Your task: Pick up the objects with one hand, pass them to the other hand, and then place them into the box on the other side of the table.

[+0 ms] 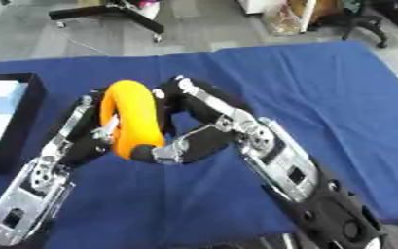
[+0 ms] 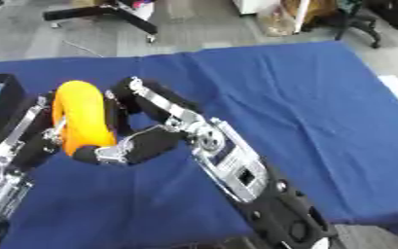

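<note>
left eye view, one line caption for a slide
Both hands, left hand and right hand, hold a curved orange object above the blue table.

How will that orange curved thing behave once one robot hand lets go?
The orange curved object looks smooth and glossy, so it may slip. Its rounded shape could roll on the blue cloth. It keeps its arc between both hands, so it is probably stiff.

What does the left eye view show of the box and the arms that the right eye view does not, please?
The left eye view shows more of the black box with its pale inside and the left forearm down to the lower corner. Only the right eye view shows more blue cloth right of the arms. Both show the left hand and the right hand curled round the orange curved object above the cloth.
</note>
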Motion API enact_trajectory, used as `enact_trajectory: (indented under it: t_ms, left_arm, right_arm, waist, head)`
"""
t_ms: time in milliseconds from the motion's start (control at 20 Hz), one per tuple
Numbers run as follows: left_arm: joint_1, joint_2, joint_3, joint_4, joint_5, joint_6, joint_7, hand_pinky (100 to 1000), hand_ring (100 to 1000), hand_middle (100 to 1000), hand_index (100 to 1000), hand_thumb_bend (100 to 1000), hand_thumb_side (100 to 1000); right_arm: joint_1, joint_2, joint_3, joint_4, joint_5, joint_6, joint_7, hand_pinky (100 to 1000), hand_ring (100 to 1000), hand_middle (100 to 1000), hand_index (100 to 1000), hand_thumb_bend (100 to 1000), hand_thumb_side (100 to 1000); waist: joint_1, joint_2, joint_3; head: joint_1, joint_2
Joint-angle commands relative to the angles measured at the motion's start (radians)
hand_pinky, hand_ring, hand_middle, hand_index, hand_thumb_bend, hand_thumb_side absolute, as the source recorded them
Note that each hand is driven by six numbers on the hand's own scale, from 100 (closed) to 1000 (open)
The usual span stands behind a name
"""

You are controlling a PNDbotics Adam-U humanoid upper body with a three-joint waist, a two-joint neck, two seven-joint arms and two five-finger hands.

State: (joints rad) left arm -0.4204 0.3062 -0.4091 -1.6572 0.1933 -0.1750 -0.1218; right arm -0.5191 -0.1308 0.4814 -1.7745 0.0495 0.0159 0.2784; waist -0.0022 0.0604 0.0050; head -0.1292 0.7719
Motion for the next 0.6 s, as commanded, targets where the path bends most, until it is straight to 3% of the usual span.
enact_trajectory:
  t_ms: [50, 350, 600]
  left_arm:
    - [-0.007, 0.009, 0.019, -0.003, 0.002, 0.0, 0.025, 578, 613, 450, 420, 100, 499]
    - [0.014, 0.029, 0.056, 0.019, -0.023, -0.001, 0.069, 577, 614, 450, 420, 100, 497]
    - [0.041, 0.067, 0.122, 0.028, -0.047, -0.003, 0.141, 576, 614, 453, 424, 100, 499]
  right_arm:
    - [-0.012, -0.005, -0.013, -0.029, 0.021, -0.019, 0.019, 445, 348, 483, 677, 647, 351]
    - [-0.009, -0.01, -0.053, -0.075, 0.092, -0.051, -0.009, 486, 409, 581, 763, 682, 391]
    - [-0.001, -0.017, -0.115, -0.119, 0.197, -0.078, -0.144, 512, 443, 611, 782, 679, 448]
  waist:
    - [0.002, -0.011, -0.002]
    - [0.003, -0.013, -0.005]
    - [0.006, -0.016, -0.004]
  head:
    - [0.001, -0.002]
    - [0.001, -0.002]
    - [0.004, -0.002]
